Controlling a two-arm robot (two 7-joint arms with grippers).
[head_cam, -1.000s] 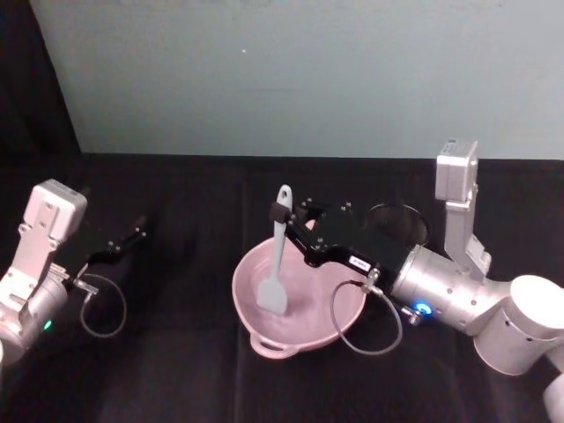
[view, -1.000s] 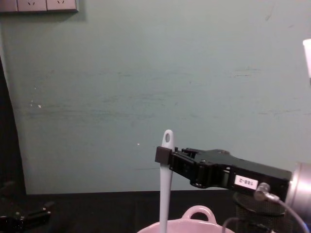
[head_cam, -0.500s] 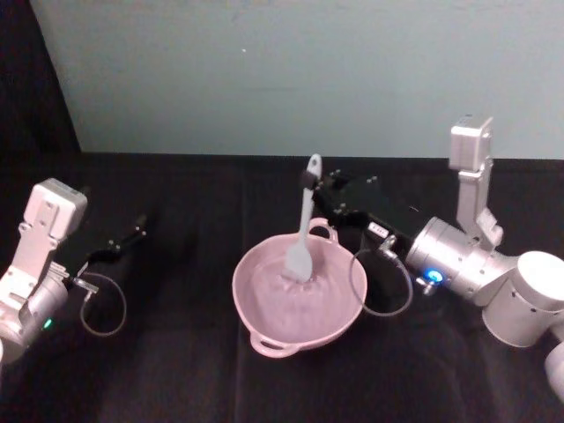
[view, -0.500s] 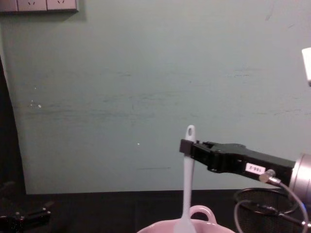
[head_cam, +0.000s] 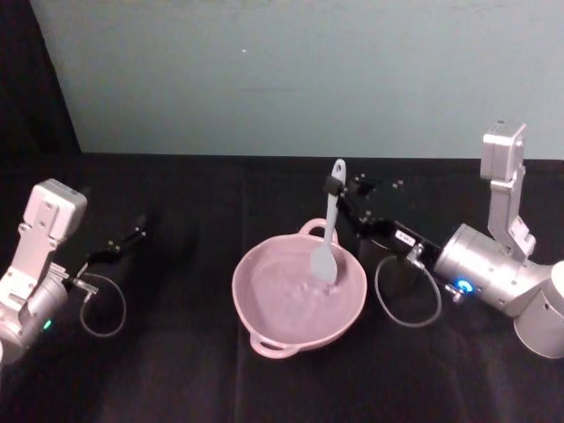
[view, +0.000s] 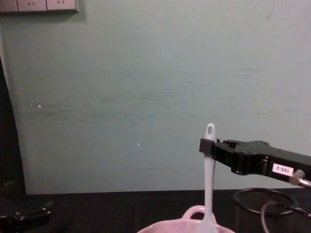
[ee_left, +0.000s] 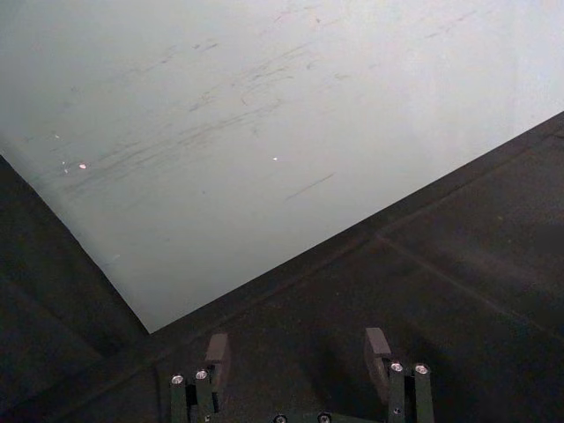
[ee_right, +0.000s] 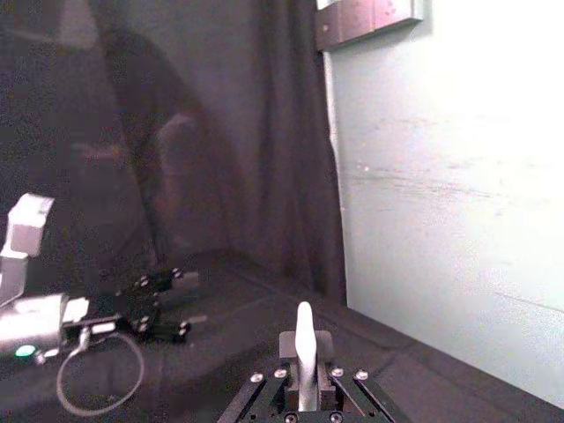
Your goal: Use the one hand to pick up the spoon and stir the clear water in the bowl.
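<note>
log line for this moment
right end effector: shut on spoon | blade in pink bowl | left end effector: open, parked left

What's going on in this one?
The right gripper is clamped on the spoon near the top of its handle. It holds the spoon nearly upright, with the blade down inside the pink bowl, towards the bowl's far right side. The left gripper is open and idle above the black table, off to the left and away from the bowl.
</note>
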